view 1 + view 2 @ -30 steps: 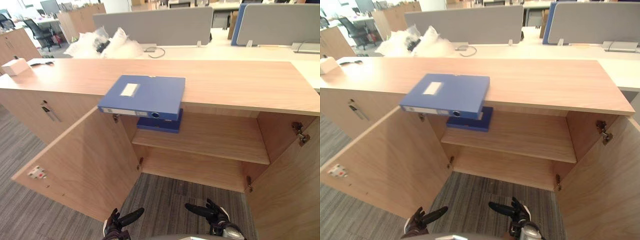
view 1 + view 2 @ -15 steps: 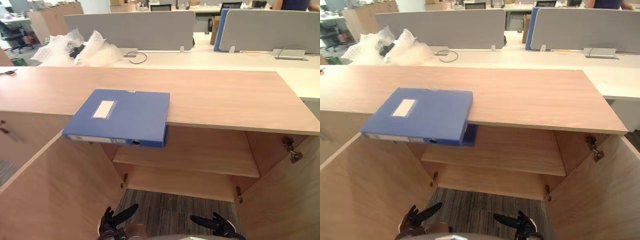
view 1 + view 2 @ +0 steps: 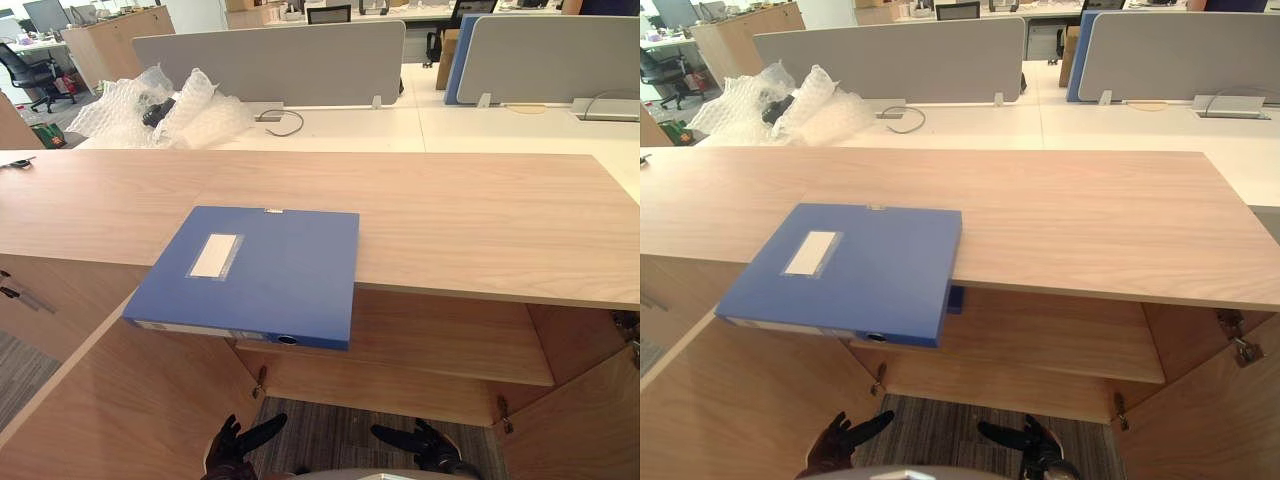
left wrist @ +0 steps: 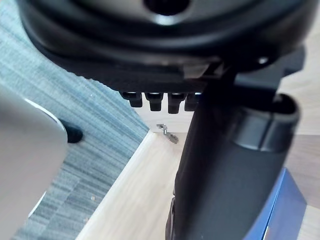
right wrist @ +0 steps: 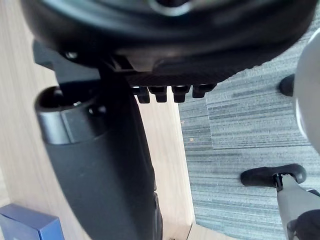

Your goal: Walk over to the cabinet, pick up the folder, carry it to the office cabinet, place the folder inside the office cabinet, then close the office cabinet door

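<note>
One blue folder (image 3: 255, 272) lies flat on the cabinet's wooden surface (image 3: 480, 215), its near edge overhanging the front (a second folder (image 3: 955, 298) peeks out on the shelf (image 3: 1060, 335) just beneath). Two doors stand open. Low down, the left hand (image 3: 235, 452) and right hand (image 3: 425, 447) are spread and empty.

Legible text, numbers, brands, signs: none readable.
Item 1: blue folder (image 3: 280, 270) on cabinet top (image 3: 480, 215). Pale rectangular label (image 3: 214, 256) on cover, in its left half; appears blank, any writing too faint to tell.
Item 2: same folder, near spine. Pale strip (image 3: 190, 330) along left portion; print on it too small to read.
</note>
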You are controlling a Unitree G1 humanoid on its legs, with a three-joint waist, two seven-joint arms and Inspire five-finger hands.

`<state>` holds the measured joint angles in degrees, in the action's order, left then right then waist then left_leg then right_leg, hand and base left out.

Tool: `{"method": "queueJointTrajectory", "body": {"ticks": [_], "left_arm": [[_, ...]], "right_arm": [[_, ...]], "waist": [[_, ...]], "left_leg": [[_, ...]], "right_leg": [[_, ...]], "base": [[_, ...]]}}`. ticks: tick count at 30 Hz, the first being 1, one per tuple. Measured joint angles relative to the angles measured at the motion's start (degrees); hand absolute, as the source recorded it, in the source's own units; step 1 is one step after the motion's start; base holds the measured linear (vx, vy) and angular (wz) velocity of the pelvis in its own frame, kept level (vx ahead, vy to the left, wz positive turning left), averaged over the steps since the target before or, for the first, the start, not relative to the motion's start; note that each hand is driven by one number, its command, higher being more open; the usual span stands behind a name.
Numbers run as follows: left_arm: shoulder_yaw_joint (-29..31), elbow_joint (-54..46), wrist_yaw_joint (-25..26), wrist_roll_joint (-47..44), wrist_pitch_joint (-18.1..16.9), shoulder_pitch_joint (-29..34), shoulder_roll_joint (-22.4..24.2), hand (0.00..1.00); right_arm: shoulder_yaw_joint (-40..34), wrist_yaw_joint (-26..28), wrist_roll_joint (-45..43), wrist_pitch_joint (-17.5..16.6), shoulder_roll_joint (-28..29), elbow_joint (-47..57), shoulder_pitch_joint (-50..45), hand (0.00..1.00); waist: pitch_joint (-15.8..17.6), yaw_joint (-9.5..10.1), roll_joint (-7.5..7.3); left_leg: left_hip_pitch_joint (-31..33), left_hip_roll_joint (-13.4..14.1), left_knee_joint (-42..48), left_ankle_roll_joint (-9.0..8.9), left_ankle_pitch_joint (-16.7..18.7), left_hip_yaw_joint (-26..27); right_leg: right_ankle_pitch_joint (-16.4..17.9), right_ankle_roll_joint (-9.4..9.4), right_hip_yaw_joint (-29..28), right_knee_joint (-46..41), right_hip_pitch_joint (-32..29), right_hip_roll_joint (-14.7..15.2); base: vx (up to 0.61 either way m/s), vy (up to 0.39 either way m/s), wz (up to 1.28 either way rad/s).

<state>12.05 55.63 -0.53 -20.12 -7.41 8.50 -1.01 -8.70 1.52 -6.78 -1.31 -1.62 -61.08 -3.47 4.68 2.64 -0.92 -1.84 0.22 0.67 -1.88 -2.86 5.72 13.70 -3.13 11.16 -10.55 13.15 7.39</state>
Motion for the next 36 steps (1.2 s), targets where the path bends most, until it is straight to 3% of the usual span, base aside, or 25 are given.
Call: {"method": "queueJointTrajectory", "body": {"ticks": [6,10,12,14,17,22,25,30,36], "left_arm": [[-6.5,-1.1,-3.6,-8.7,0.1,1.7,-2.3,1.00],[-11.3,-9.7,-5.4,-8.7,0.0,6.0,-3.1,1.00],[-11.1,-14.2,-5.7,-8.4,0.0,7.3,-3.1,1.00],[-11.0,-18.1,-4.9,-7.6,0.2,9.1,-2.7,1.00],[-8.5,-30.3,-2.8,-7.3,0.4,14.4,-0.9,1.00],[-5.6,-50.4,0.5,-9.6,0.3,19.0,1.6,1.00],[-4.9,-61.2,1.6,-10.7,-1.1,19.7,4.1,1.00],[-6.6,-67.4,4.0,-10.7,-1.3,19.3,6.4,1.00],[-8.6,-76.1,5.7,-9.5,-1.4,20.1,5.8,1.00]], "right_arm": [[-0.2,0.7,0.1,0.2,-2.4,-0.3,-1.7,1.00],[1.6,0.9,0.6,0.2,-3.5,0.7,-1.8,1.00],[2.9,1.0,1.4,0.2,-3.3,1.9,-1.8,1.00],[3.4,1.0,2.2,0.2,-3.2,3.0,-2.0,1.00],[3.7,1.0,2.2,0.3,-2.3,4.2,-2.7,1.00],[4.4,0.8,2.3,0.6,-0.2,5.2,-4.0,1.00],[4.3,0.7,2.3,0.7,0.4,5.1,-4.1,1.00],[3.1,-0.2,2.2,0.8,1.1,4.4,-4.3,1.00],[3.1,-0.9,2.2,0.8,1.4,3.9,-4.4,1.00]], "waist": [[0.6,-0.29,0.96],[1.1,-0.25,1.41],[2.0,-0.17,0.54],[2.4,-0.19,0.60],[2.8,0.46,-0.14],[3.4,3.68,-1.58],[3.2,4.19,-2.09],[2.4,4.52,-2.48],[1.6,5.35,-2.82]], "left_leg": [[-1.9,1.0,-5.6,-0.54,-3.6,-0.7],[-1.1,0.5,-5.9,-0.10,-4.2,-1.2],[-0.4,-0.3,-5.9,0.17,-4.7,-1.8],[0.2,-0.8,-5.9,0.48,-5.2,-3.3],[1.4,-1.9,-5.6,0.87,-5.4,-5.7],[3.5,-3.9,-3.8,1.22,-5.1,-8.6],[5.0,-4.4,0.0,1.16,-3.0,-9.6],[6.7,-4.6,2.8,0.96,-1.6,-11.7],[7.3,-4.5,3.4,0.72,-1.2,-14.2]], "right_leg": [[0.0,0.03,0.0,0.2,-0.5,-1.5],[0.2,0.10,0.5,0.5,-1.0,-1.0],[1.9,0.02,1.7,1.1,-1.0,0.0],[2.1,-0.33,3.3,0.7,-1.1,0.3],[2.6,-1.06,6.1,0.7,-0.9,0.9],[2.2,-2.00,9.4,1.5,0.2,1.9],[1.7,-2.64,10.4,1.3,0.9,2.1],[1.6,-2.57,12.6,0.1,1.0,1.8],[1.5,-2.30,15.0,-0.7,1.2,1.0]], "base": [[-0.06,-0.066,0.03],[-0.12,0.012,0.04],[-0.13,0.015,0.21],[-0.12,0.029,0.39],[-0.03,0.042,0.49],[0.05,0.029,0.36],[0.03,0.025,0.22],[-0.02,-0.017,0.21],[-0.03,-0.031,0.21]]}}
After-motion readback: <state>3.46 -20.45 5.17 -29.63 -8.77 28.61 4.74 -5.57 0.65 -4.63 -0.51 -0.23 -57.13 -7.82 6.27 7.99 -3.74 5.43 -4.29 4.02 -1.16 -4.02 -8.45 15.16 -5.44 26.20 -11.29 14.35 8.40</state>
